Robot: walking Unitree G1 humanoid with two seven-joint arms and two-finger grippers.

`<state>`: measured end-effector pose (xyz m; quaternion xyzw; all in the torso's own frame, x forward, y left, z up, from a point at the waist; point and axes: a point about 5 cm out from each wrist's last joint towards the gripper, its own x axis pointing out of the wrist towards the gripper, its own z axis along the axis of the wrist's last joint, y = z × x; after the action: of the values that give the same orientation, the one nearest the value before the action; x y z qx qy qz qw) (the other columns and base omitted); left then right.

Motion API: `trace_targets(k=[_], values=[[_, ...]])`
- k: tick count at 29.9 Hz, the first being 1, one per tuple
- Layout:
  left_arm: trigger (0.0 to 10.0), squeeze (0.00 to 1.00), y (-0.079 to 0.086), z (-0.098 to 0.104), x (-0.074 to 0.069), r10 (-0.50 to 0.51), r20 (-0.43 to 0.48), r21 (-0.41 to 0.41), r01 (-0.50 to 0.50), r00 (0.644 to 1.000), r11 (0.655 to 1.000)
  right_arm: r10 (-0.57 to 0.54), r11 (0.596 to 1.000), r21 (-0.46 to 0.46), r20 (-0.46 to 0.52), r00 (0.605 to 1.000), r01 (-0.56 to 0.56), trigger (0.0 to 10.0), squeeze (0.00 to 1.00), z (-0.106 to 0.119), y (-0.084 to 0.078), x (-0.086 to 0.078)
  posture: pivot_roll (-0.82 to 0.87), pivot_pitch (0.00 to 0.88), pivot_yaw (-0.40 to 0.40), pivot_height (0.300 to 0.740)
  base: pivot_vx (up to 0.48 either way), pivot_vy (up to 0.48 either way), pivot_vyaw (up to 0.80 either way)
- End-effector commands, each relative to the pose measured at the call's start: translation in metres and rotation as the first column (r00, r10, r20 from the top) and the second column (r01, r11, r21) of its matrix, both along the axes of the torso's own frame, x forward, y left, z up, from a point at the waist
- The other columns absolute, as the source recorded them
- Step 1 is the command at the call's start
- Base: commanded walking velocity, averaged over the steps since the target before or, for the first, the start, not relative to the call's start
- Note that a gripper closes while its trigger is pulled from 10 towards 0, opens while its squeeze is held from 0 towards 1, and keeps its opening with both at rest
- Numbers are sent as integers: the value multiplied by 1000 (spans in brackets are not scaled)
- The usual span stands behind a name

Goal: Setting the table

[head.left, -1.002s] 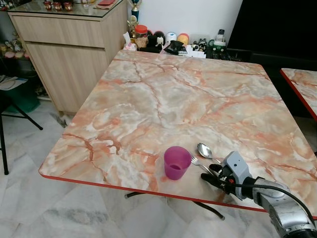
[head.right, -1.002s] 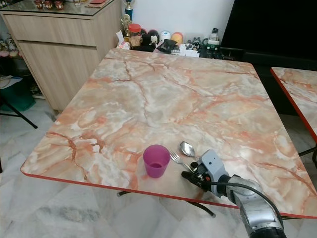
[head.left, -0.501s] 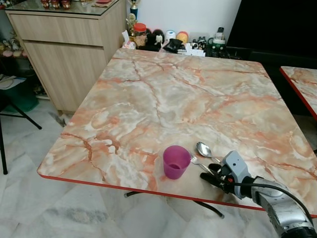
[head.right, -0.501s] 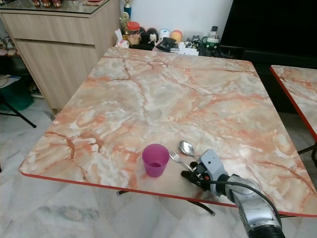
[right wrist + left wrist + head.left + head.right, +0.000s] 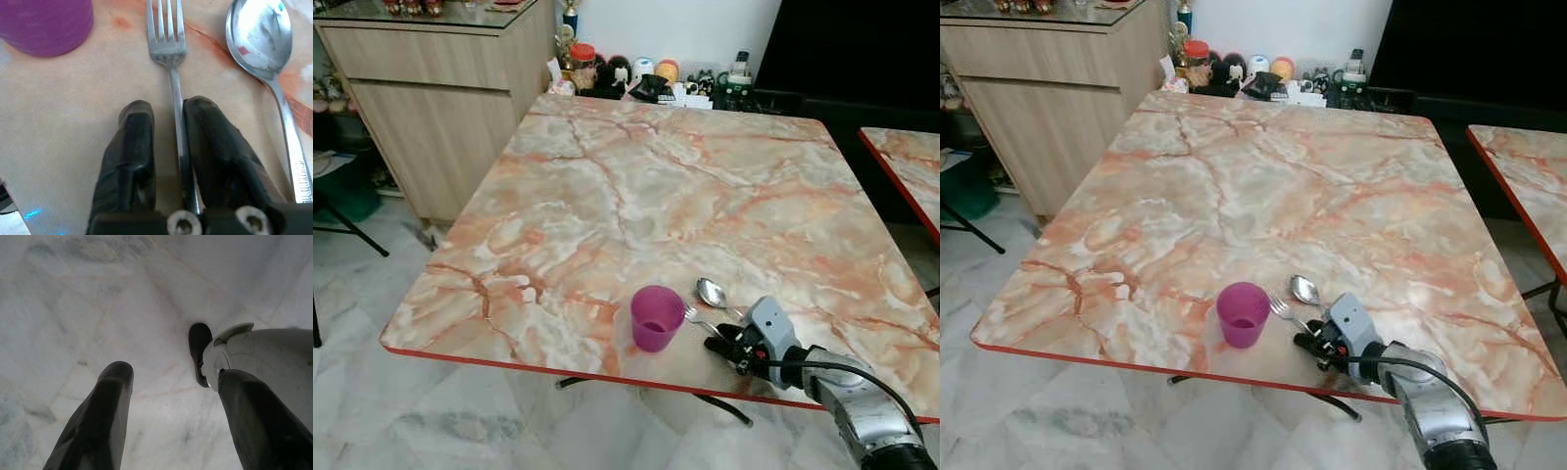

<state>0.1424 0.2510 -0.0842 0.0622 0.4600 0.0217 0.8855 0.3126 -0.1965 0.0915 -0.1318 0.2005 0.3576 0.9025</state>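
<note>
The whole scene sits a little higher and further left in both eye views than a second ago, cabinet and far clutter included, so the camera is what moves. On the table [image 5: 636, 186] the right gripper [image 5: 717, 344] lies as close to the purple cup [image 5: 655, 317] as before, along the fork [image 5: 697, 318] handle near the front edge; cup, fork and spoon [image 5: 712, 292] keep their places on the tabletop

bright even daylight, slightly blurred head views, soft glare on the spoon [image 5: 259, 32].
</note>
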Motion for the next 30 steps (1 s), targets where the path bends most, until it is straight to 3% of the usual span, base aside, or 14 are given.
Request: trace_targets(k=[1,9,22,23,24,30], values=[[10000,0,1,-4,-12,0,-44,0,0,999,1000,-13,998,-59,-88,996,8,0,0,-21,-4,-11,107,150,-40,740,0,0,0],[10000,0,-1,-8,-20,-4,-61,-1,4,998,1000,-4,997,-72,-101,995,-4,0,0,-27,0,-14,111,137,-36,740,0,0,0],[10000,0,-16,-4,2,-41,-17,-9,41,999,999,-57,997,-50,-62,996,54,0,0,-26,5,-13,106,123,-33,740,0,0,0],[10000,0,-16,-4,2,-41,-16,-9,41,999,999,-63,997,-52,-52,997,61,3098,0,-25,5,-11,104,128,-34,740,0,0,0],[10000,0,-15,-4,3,-43,-16,-8,42,999,999,-84,996,-45,-39,996,83,10000,0,-23,4,-9,104,130,-34,740,0,0,0],[10000,0,-3,0,2,-31,-14,-2,31,999,1000,-175,982,79,54,983,170,10000,0,-2,7,6,102,147,-37,740,0,0,0]])
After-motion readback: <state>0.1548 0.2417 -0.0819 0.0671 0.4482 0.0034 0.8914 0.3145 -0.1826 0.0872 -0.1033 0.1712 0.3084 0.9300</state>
